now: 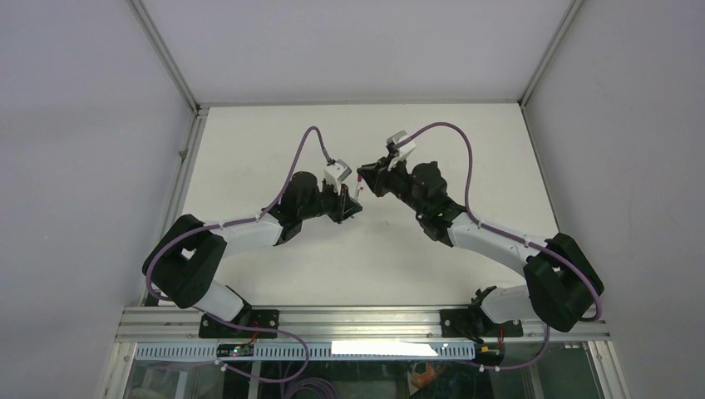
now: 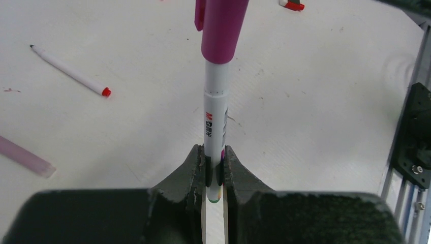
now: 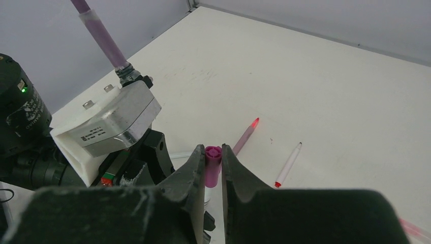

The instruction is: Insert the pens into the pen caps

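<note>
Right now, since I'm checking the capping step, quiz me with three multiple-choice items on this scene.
1. Where is the magenta cap? A lying loose; B over the held pen's upper end; C in a tray.
2. The held pen's barrel is: A white; B black; C green.
3. The right gripper is: A wide open; B shut on the magenta cap; C out of view.
Answers: B, the left wrist view shows the barrel running into it; A, white above the left gripper; B, it clamps the cap.

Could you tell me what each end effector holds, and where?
Left end effector: white pen, near its rear end. Right end effector: magenta cap, across its sides.
</note>
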Tool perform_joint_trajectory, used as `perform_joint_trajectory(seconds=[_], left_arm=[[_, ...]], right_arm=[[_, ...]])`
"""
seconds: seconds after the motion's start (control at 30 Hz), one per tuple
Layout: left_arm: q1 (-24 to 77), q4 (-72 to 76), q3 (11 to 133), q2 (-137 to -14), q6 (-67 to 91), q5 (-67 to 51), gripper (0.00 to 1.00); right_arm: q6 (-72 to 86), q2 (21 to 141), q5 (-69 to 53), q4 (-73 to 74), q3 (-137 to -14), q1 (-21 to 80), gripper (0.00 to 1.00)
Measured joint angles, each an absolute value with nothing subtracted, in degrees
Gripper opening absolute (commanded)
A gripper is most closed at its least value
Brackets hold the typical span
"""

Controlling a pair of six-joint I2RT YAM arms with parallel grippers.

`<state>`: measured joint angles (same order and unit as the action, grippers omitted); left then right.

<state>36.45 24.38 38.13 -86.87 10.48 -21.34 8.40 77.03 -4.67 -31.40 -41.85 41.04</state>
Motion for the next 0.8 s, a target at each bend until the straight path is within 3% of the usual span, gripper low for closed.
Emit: perform_joint_trajectory(seconds=[0.8], left_arm=[[36.7, 26.4, 38.1, -85.1, -6.9, -16.1, 0.00]], right_arm=[[10.5, 74.9, -1.2, -25.6, -43.6, 44.2, 0.00]])
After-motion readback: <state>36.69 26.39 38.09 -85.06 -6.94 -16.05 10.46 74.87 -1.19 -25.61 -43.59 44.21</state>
